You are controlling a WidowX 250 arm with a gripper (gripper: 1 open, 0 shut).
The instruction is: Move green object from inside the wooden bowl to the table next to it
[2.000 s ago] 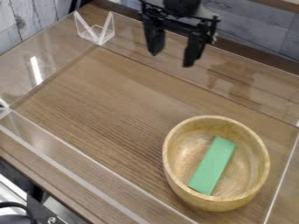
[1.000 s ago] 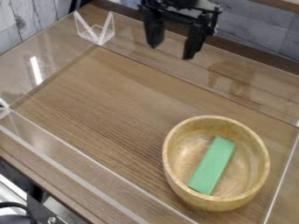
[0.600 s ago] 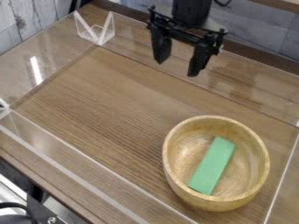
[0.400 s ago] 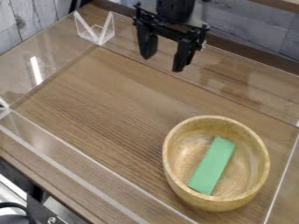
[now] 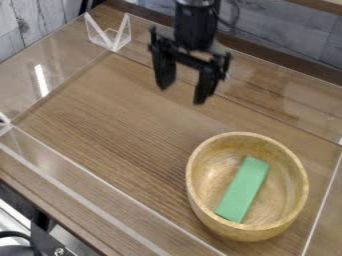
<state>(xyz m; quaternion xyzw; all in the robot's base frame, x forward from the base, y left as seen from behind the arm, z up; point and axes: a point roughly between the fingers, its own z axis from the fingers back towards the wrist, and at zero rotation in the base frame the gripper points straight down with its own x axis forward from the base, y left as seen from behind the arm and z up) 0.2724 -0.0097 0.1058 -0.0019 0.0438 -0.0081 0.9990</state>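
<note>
At the far left, clear acrylic walls (image 5: 40, 80) rise from the edge of the table (image 5: 120, 130), a brown wood-grain top, and another transparent wall runs along the near edge. In the back left corner a small clear bracket-like piece (image 5: 107, 32) stands against the wall; what it is cannot be told.

Near the middle of the back half hangs the gripper (image 5: 185, 88), black, pointing straight down over bare tabletop. Its two fingers (image 5: 163, 72) stand well apart with only wood grain showing between them, so nothing is in its grasp. The fingertips look close to the table surface, but whether they touch it cannot be told.

In the near right corner sits the wooden bowl (image 5: 203, 165), round, shallow, light tan with a thick rim, close to the right-hand acrylic wall. It holds one thing: the green object (image 5: 243, 188), a flat, elongated bright green block lying on the bowl's floor, its long axis running from the near left towards the far right, slightly right of the bowl's centre.

The green object lies well apart from the gripper, to the right of it and nearer the camera, with a stretch of bare table and the bowl's far rim between the two
</note>
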